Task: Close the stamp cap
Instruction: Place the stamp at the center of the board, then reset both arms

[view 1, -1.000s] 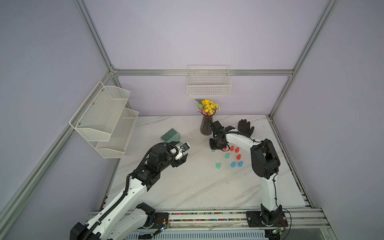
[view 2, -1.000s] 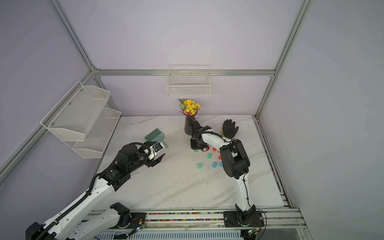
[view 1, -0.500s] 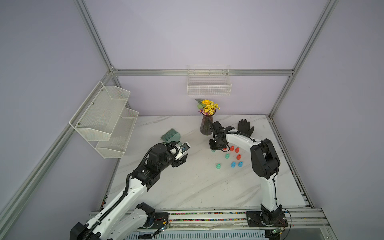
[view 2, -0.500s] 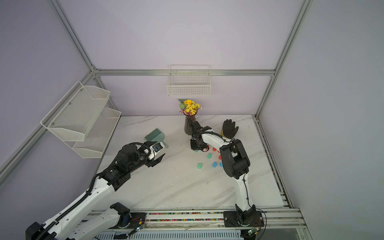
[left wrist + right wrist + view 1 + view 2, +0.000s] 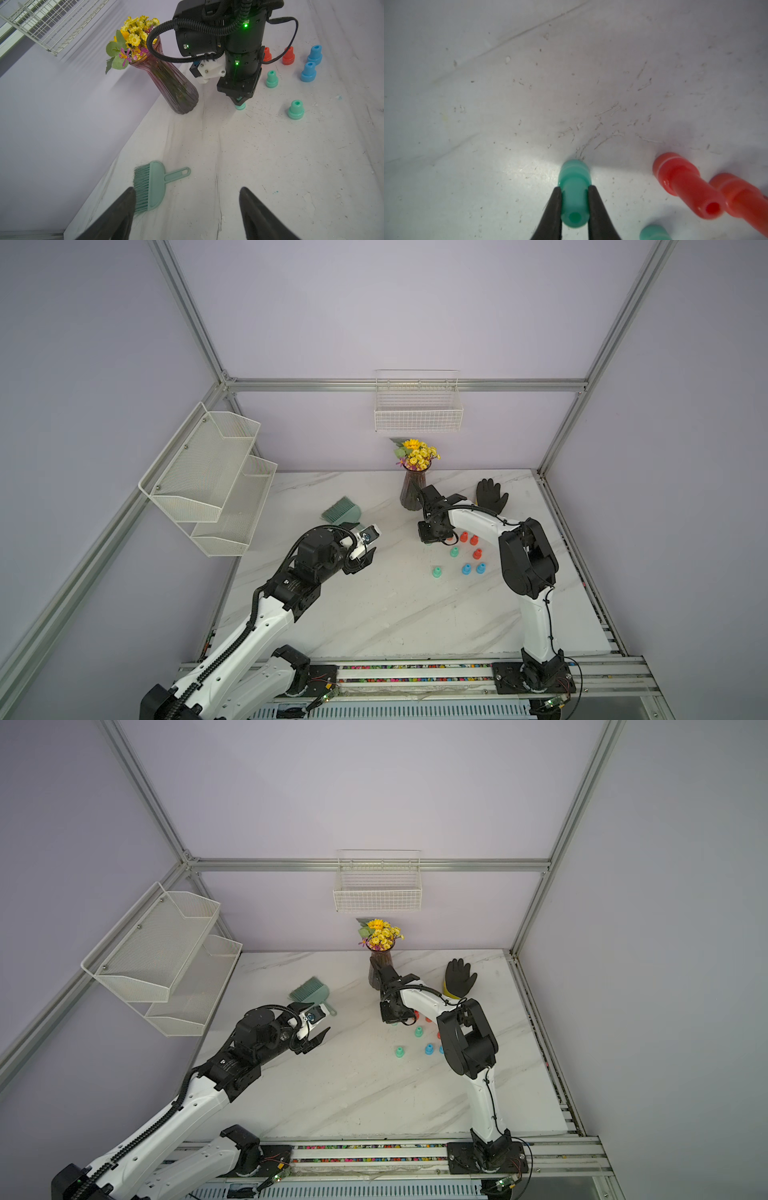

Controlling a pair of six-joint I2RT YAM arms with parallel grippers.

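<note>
The right gripper [image 5: 574, 188] points straight down at the table. Its two black fingers [image 5: 554, 207] are pinched closed on the narrow stem of a teal stamp [image 5: 574, 172]. The stamp stands upright between them, with its wider end down at the white marble table [image 5: 374, 605]. It sits a short way in front of the vase [image 5: 411, 493], on the side toward the robot's base. In the left wrist view, only the bottom of the same teal stamp [image 5: 240, 107] shows under the clamp.

Crowded just beside the held stamp are two red stamps [image 5: 685, 187], one pressed close to the other, and a second teal stamp [image 5: 654, 232] stands near it. Farther out from the vase, toward the right arm's base, more of the set stands apart, including a pair of blue stamps [image 5: 466, 568].

The vase is purple glass filled with yellow flowers, and it stands just behind the right arm's wrist. A black glove [image 5: 490, 495] lies to the right of the vase, near the back wall. A mint green brush [image 5: 343, 510] lies to the vase's left.

The left gripper [image 5: 187, 189] hovers above bare marble, in front of the brush and well to the left of the vase. Its jaws are spread wide and hold nothing. A white wire basket [image 5: 417, 414] hangs on the wall above the vase.
</note>
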